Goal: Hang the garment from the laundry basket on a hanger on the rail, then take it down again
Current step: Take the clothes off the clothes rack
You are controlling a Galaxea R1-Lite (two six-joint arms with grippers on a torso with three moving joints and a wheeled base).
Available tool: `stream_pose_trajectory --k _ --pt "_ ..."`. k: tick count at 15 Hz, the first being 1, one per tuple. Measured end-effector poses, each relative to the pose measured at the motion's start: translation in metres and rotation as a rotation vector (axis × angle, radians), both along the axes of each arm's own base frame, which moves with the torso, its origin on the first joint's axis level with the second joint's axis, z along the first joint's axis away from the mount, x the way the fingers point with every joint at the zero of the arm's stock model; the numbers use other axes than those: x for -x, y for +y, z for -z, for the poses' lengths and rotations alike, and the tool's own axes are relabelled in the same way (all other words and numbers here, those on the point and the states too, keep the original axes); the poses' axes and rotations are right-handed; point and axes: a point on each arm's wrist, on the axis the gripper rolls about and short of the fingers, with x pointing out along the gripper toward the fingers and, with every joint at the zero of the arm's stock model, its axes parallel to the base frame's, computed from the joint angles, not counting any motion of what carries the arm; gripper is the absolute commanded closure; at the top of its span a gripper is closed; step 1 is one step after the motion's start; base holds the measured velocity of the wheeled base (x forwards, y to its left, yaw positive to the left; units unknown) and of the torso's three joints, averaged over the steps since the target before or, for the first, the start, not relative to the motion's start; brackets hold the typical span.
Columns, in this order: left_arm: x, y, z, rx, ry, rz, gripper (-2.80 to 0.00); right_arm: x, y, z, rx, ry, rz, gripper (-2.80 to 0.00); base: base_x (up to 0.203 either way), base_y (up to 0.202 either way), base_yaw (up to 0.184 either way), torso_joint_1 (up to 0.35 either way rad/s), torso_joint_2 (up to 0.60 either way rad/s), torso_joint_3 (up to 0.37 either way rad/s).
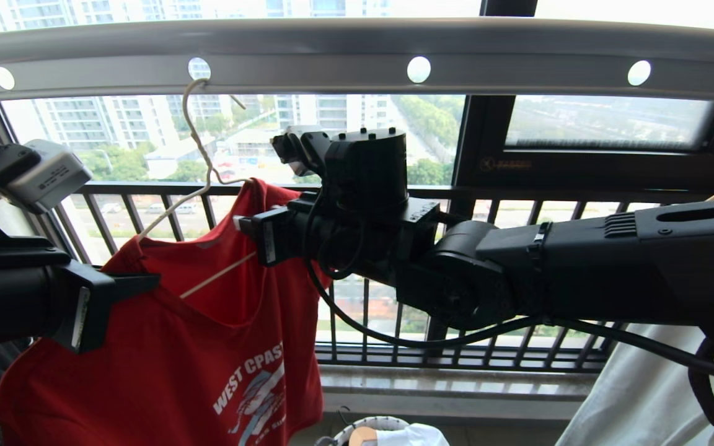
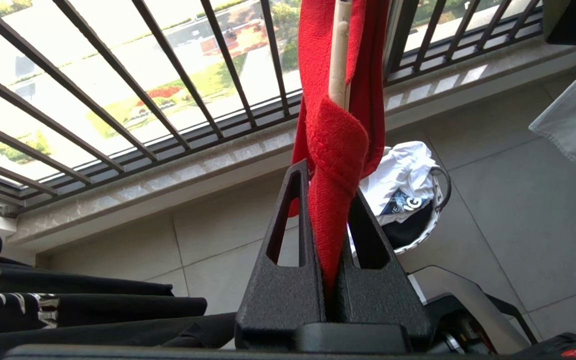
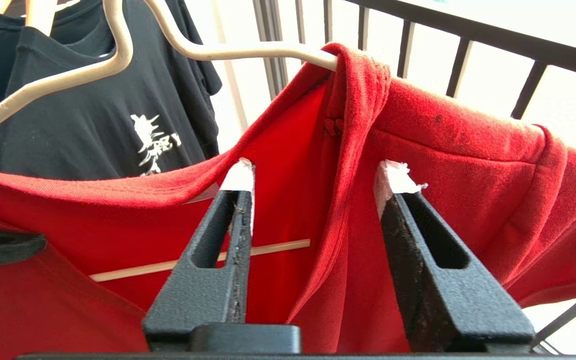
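Red shirt (image 1: 208, 347) on the hanger (image 1: 199, 155), both grippers at it.

The hanger hooks through a hole in the rail (image 1: 357, 62). The left gripper (image 2: 332, 235) has its fingers pinching the shirt's left shoulder fabric. The right gripper (image 3: 313, 185) is at the right shoulder, fingers spread either side of the collar fold (not yet touching it). The basket (image 1: 363, 430) sits on the floor below.

We see the red T-shirt (image 1: 220, 322) draped on the cream hanger (image 1: 199, 155), hooked in a hole of the grey rail (image 1: 357, 56). Our left hand (image 1: 146, 284) pinches its shoulder; our right hand (image 1: 246, 226) reaches its collar.
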Motion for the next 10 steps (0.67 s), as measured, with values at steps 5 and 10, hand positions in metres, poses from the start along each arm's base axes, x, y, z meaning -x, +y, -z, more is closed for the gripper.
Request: stream_pose_trajectory --k 5,10 --pt "0.000 0.000 0.000 0.001 0.002 -0.003 0.00 -0.002 0.000 0.005 0.011 0.006 0.056 0.00 0.000 0.000 0.000 0.000 0.00 0.000" --pt "0.000 0.000 0.002 0.000 0.007 -0.006 0.00 -0.010 -0.011 0.006 0.018 0.012 0.091 0.00 0.000 0.000 0.000 0.000 0.00 0.000"
